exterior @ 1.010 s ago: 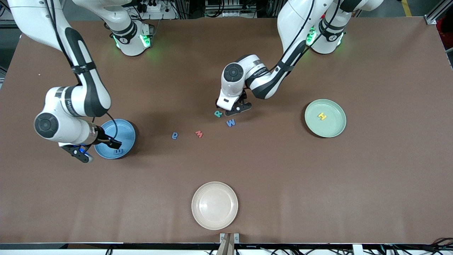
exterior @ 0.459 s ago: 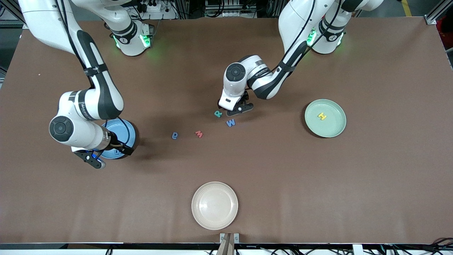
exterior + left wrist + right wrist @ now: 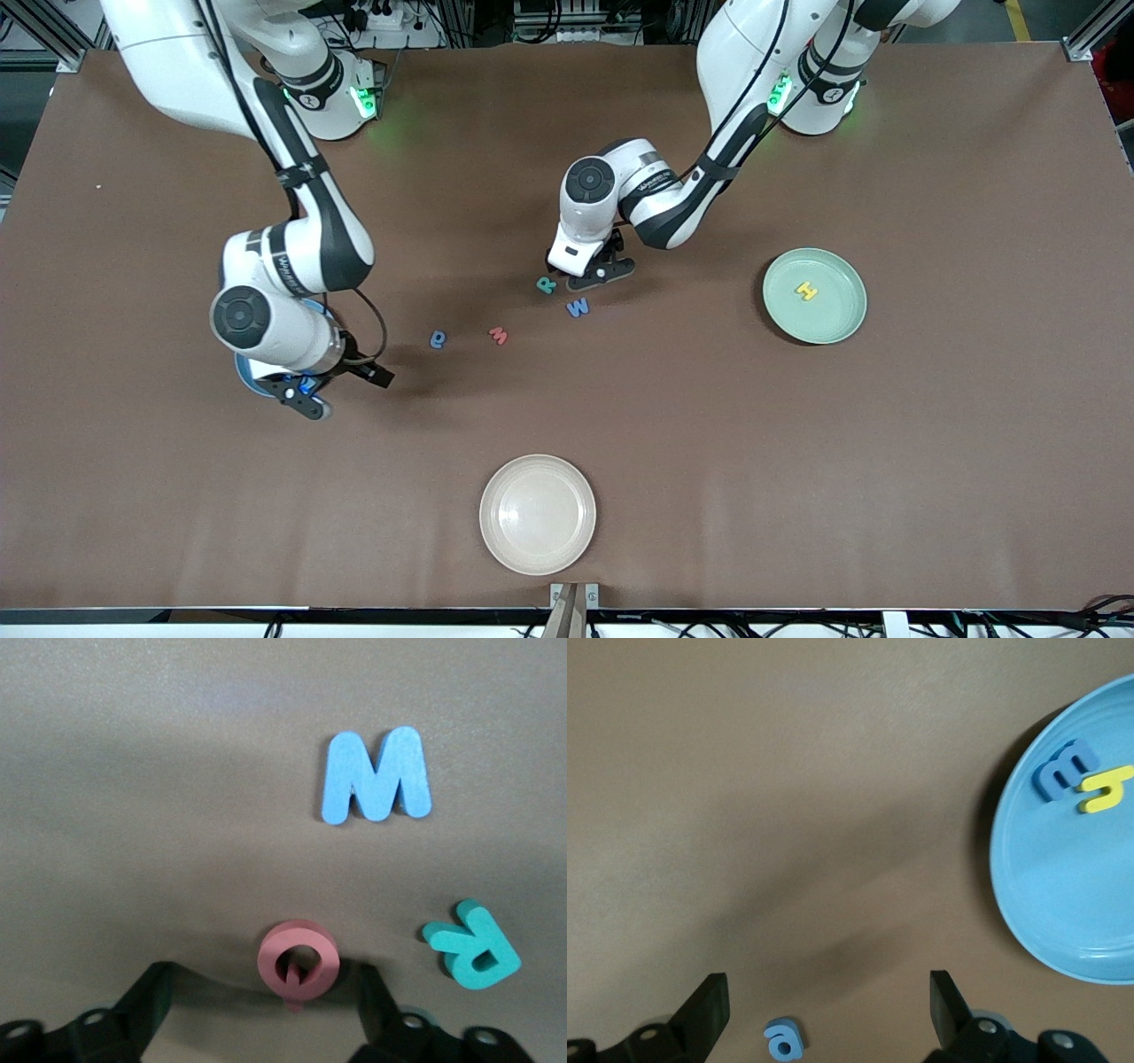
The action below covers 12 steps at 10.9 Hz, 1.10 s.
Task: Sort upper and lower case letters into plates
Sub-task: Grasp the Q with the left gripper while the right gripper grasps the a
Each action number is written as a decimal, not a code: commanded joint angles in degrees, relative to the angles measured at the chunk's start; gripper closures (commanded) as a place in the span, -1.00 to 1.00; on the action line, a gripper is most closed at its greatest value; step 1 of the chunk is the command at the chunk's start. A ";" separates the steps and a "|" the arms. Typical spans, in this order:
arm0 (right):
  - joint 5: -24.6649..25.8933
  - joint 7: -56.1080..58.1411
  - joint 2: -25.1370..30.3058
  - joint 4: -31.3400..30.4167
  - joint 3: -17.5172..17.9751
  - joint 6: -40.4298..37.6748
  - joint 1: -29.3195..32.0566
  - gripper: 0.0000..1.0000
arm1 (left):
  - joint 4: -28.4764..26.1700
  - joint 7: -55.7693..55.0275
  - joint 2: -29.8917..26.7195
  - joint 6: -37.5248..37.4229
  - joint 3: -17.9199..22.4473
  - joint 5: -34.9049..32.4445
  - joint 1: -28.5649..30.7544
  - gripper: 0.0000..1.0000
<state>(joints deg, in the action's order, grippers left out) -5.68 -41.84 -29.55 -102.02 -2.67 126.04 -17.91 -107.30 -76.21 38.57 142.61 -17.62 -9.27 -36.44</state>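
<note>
My left gripper is low over the table's middle, open, its fingers on either side of a pink Q with a gap on each side. A teal R and a blue W lie close by. A red letter and a blue a lie toward the right arm's end. My right gripper hangs open and empty over bare table, between the sky blue plate and the blue a. That plate holds a blue m and a yellow h. The mint green plate holds a yellow H.
A cream-white plate sits near the table's front edge, nearer the front camera than the letters. The right arm's wrist covers most of the sky blue plate in the front view. Brown table surface lies open between the letters and the mint green plate.
The right arm has swung off the sky blue plate toward the table's middle, bringing its open gripper closer to the blue a. The left gripper has stayed by the teal R.
</note>
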 commanded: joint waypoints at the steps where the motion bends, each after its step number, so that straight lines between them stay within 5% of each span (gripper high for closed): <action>1: -0.82 0.18 -1.30 0.16 1.25 0.69 -1.34 -1.00 | -0.54 -2.19 0.10 1.00 0.04 -1.98 0.05 -0.52; 3: -0.64 0.27 -1.21 -2.38 4.41 3.85 -0.99 -1.00 | -0.46 -2.28 0.20 1.00 0.13 -2.06 0.06 -0.21; 6: 0.40 0.71 -1.47 -8.00 7.32 12.89 -1.34 -1.00 | -0.19 -2.28 0.20 1.09 0.13 -1.98 0.06 -0.21; 8: 6.71 0.53 -2.52 -9.68 8.38 14.41 -1.34 -1.00 | -0.10 -2.19 0.19 1.09 0.21 -2.06 0.14 -0.21; 12: 7.44 -0.26 -2.79 -12.40 8.99 17.73 -1.25 -1.00 | -0.02 -1.14 0.19 1.09 1.00 -3.73 0.23 -0.21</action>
<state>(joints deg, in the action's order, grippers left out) 0.97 -41.48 -32.87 -112.38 5.94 141.36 -19.54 -107.21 -76.39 38.19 142.65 -17.66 -10.37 -36.45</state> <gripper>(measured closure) 0.000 0.392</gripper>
